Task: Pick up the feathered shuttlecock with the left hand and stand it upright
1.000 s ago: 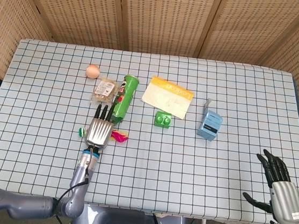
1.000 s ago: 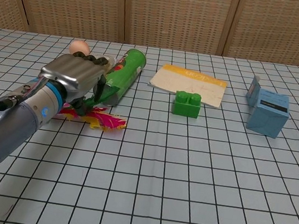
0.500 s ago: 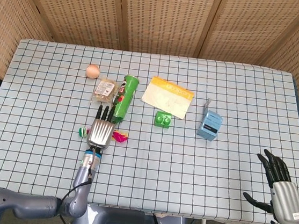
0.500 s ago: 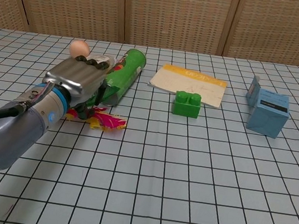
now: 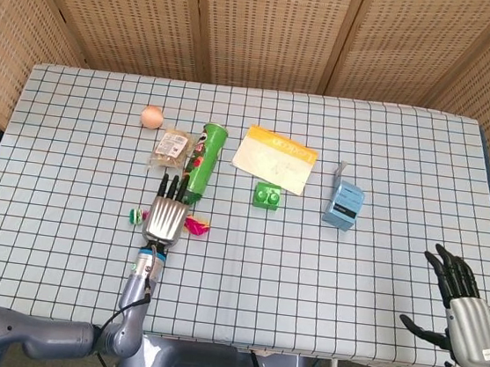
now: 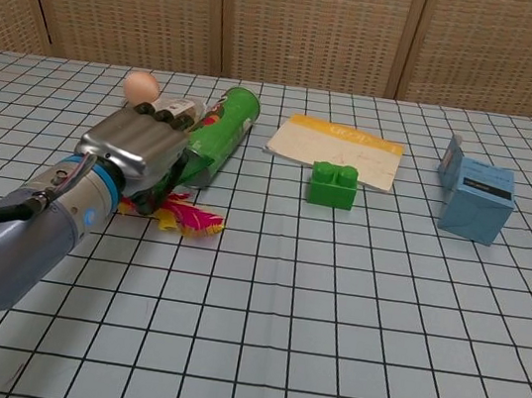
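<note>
The feathered shuttlecock lies on its side on the checked cloth. Its pink and yellow feathers (image 5: 196, 224) (image 6: 189, 216) stick out to the right of my left hand (image 5: 164, 213) (image 6: 137, 147), and its green-white cork (image 5: 135, 216) shows on the left. That hand is palm down right over the shuttlecock's middle, fingers stretched forward toward the green can, holding nothing that I can see. Whether the palm touches the feathers is hidden. My right hand (image 5: 462, 301) hangs off the near right table edge, fingers spread and empty.
A green chip can (image 5: 203, 163) (image 6: 221, 134) lies just beyond the left fingertips, beside a snack packet (image 5: 173, 146) and an orange ball (image 5: 152, 116). A booklet (image 5: 274, 158), a green brick (image 5: 267, 196) and a blue box (image 5: 344, 204) sit further right.
The left hand's fingers have closed a little over the shuttlecock, and the hand has sunk slightly. The shuttlecock has not moved. The right hand is still.
</note>
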Robot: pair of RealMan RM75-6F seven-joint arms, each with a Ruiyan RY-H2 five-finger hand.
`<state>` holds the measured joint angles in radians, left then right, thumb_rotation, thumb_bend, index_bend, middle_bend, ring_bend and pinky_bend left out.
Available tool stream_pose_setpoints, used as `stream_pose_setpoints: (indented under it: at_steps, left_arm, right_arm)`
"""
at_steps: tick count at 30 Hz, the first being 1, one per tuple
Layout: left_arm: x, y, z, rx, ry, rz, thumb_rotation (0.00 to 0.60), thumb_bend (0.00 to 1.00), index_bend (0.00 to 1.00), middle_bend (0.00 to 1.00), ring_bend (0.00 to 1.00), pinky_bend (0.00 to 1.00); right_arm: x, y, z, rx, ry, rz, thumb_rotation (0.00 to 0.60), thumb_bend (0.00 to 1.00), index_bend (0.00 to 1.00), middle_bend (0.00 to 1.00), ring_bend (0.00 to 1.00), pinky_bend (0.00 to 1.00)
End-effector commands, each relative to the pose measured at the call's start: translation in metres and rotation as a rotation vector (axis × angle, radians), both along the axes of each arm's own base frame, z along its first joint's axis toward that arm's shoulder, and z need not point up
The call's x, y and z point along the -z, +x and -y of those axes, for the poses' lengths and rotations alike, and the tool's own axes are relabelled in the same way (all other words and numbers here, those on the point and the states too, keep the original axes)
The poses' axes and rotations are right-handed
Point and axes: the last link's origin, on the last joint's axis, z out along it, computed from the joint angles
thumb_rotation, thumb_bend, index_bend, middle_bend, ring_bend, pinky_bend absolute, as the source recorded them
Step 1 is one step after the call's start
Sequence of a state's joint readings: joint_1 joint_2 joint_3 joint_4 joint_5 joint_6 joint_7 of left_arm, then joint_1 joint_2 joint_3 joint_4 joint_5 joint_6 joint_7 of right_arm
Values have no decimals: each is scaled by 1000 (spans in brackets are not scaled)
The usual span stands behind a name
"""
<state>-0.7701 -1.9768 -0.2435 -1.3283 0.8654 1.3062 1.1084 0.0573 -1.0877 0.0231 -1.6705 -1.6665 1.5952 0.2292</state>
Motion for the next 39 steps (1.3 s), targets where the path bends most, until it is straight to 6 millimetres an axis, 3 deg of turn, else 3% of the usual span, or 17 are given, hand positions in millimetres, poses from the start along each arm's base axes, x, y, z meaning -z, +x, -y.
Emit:
stream_pose_setpoints:
  at_steps: [1,15,30,39]
  left_arm:
    - [-2,-2,0,4,6,-4,600,524,617,0,0,0]
    - [-18,-8,3,12,20,23,600,524,627,0,0,0]
    - [-79,7,14,99,83,133,600,525,633,0,0,0]
    - [-110,-9,27,114,99,220,600,524,633,0,0,0]
  right_arm:
    - [-1,0,0,0,-2,4,600,65,90,0,0,67]
    - [-1,2,-2,-10,-3,1,600,64,90,0,0,67]
    - [-2,3,-3,-13,-14,-5,600,65,90,0,0,64]
    - [-2,4,-3,-16,-20,-8,600,65,90,0,0,59]
